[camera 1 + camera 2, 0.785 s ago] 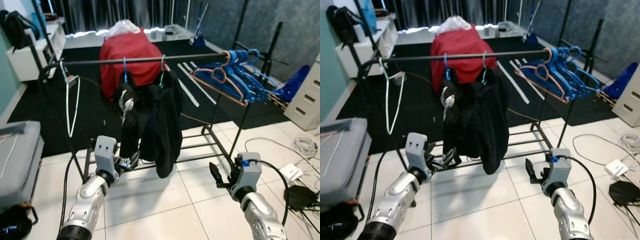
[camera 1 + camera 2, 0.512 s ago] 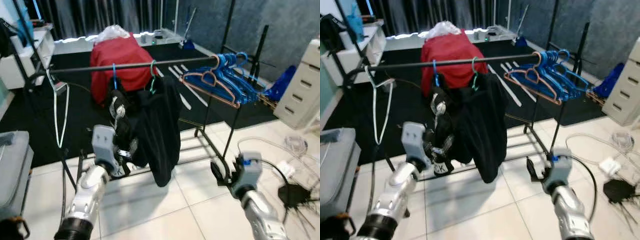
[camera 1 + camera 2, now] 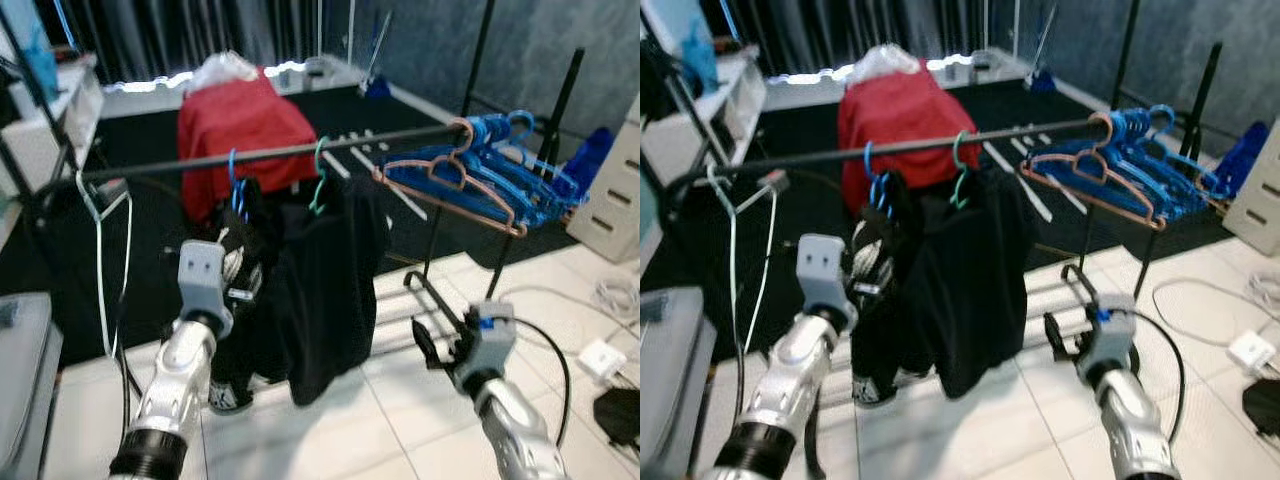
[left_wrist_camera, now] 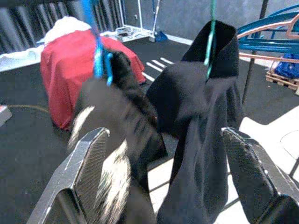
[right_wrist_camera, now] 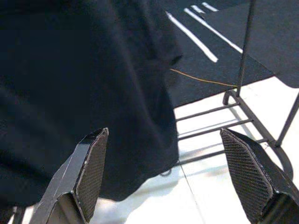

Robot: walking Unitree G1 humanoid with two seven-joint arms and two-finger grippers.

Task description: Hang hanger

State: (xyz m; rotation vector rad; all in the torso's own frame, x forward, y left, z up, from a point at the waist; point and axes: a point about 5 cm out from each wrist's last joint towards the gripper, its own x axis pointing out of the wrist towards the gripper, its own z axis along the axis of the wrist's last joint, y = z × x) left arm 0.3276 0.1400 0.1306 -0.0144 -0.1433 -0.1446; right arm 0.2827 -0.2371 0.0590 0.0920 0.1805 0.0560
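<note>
You've got the rack (image 3: 270,155) dead ahead, black clothes (image 3: 325,270) on two hangers, blue (image 3: 233,180) and green (image 3: 318,180), mid-rail. Spare hangers (image 3: 480,170) bunch at its right end. Left gripper (image 4: 163,172) is raised by the clothes, fingers spread, holding nothing. Right gripper (image 5: 168,172) sits lower, also spread wide.

Head views soft overall, motion smear heaviest at the left edge. Room dim; brightest light is a blown-out strip along the floor under the dark curtains (image 3: 180,30) at the back. White floor tiles (image 3: 1200,330) catch pale glare, black carpet (image 3: 150,125) swallows detail. Black garments (image 3: 960,270) on the rail read as dark shapes, some fold detail. Left wrist view: patterned garment (image 4: 112,140) streaked with blur, fingers (image 4: 88,163) soft. Right wrist view sharper, mesh on fingers (image 5: 240,163) legible, cloth nearly pure black.
</note>
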